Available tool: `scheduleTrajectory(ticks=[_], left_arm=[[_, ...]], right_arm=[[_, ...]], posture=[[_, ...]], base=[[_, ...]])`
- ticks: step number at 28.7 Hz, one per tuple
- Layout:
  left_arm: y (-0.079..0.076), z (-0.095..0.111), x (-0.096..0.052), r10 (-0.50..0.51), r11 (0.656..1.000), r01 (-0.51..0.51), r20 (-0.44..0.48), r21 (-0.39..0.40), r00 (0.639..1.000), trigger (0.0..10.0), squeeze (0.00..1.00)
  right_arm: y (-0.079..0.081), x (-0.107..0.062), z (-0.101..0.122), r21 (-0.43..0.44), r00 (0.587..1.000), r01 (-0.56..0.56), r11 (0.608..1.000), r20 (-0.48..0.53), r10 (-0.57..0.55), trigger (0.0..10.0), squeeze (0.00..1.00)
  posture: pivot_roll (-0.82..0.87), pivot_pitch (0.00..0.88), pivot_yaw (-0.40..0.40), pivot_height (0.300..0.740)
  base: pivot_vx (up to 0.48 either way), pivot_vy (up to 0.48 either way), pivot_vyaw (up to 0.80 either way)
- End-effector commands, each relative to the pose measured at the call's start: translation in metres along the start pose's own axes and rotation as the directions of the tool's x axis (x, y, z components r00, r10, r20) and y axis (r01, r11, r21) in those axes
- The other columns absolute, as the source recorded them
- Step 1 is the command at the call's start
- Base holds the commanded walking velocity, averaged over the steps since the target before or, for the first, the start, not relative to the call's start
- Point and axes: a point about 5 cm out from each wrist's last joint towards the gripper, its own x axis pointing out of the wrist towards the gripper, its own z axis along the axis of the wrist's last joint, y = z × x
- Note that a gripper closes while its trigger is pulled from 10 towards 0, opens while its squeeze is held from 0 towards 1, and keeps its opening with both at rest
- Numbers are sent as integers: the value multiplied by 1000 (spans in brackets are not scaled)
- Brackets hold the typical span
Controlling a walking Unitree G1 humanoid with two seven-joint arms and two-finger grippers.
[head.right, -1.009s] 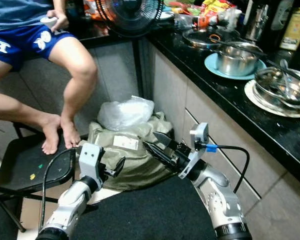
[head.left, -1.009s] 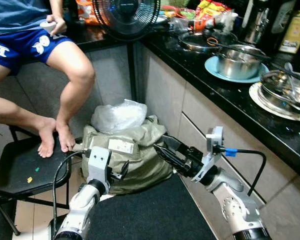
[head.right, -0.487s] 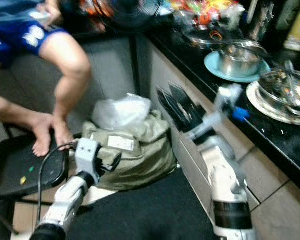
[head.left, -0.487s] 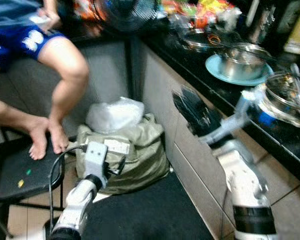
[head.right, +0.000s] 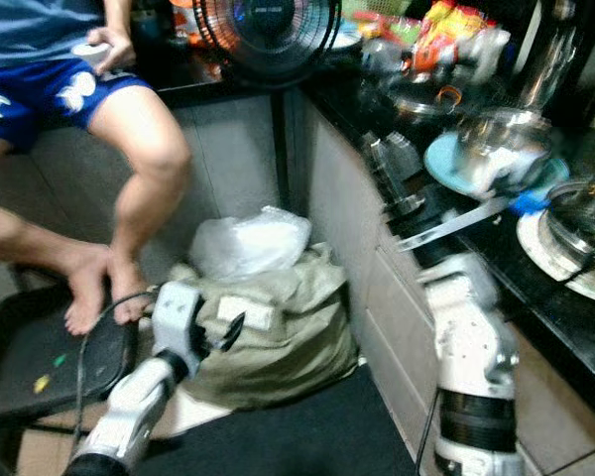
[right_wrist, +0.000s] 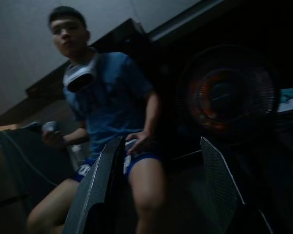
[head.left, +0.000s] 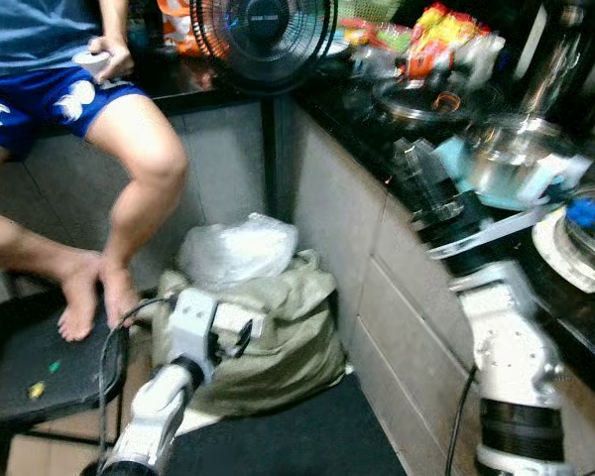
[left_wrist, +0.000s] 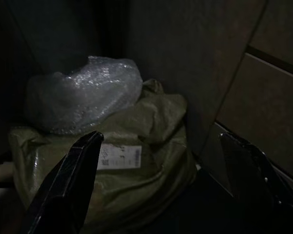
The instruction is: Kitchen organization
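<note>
The right gripper (head.left: 421, 183) is raised beside the edge of the black countertop (head.left: 377, 124), its two long black fingers spread apart with nothing between them; it is motion-blurred in the head views, and its wrist view shows the fingers (right_wrist: 100, 190) wide apart, pointing toward a seated person (right_wrist: 112, 126) and a dark standing fan (right_wrist: 227, 95). The left gripper (head.left: 240, 335) is held well above the floor, short of an olive-green sack (head.left: 288, 317) that sits in the corner against the grey cabinet front (head.left: 342, 213). Its wrist view shows both black fingers (left_wrist: 73, 175) spread wide and empty, aimed at the sack, which bears a white label (left_wrist: 118, 157) and has a lump of clear bubble wrap (left_wrist: 83, 95) resting on top. On the countertop stand a steel pot (head.right: 496, 134) on a light blue plate (head.right: 446, 159), a lidded pan (head.right: 421, 94) farther back, and a steel bowl (head.right: 585, 213) on a white plate (head.right: 550, 253) nearer the robot; colourful snack packets (head.left: 446, 35) lie at the far end beside the fan (head.left: 263, 40). The person sits to the left in blue shorts (head.left: 40, 94), bare feet (head.left: 79, 302) resting on a black chair seat (head.left: 40, 362), one hand (head.left: 104, 59) holding a small pale object. A dark mat (head.left: 278, 446) covers the floor before the cabinets.
</note>
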Motion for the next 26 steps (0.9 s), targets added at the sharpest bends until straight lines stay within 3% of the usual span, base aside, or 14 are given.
scheduleTrajectory(ticks=[1,10,26], left_arm=[[-1,-3,-1,-5,1000,5,-18,-1,1000,10000,0],[-2,-3,-1,-6,1000,6,-19,-16,1000,10000,0],[-2,-3,-1,-11,999,10,-10,-38,1000,10000,0]], right_arm=[[-4,0,0,-6,999,25,1000,-20,-25,10000,0],[-15,2,-5,-50,989,122,991,-74,-126,10000,0],[-19,4,0,-60,987,139,988,-69,-143,10000,0]], posture=[[105,0,21,736],[104,0,21,736],[106,0,17,736]], base=[[409,0,0],[268,0,0],[0,0,-785]])
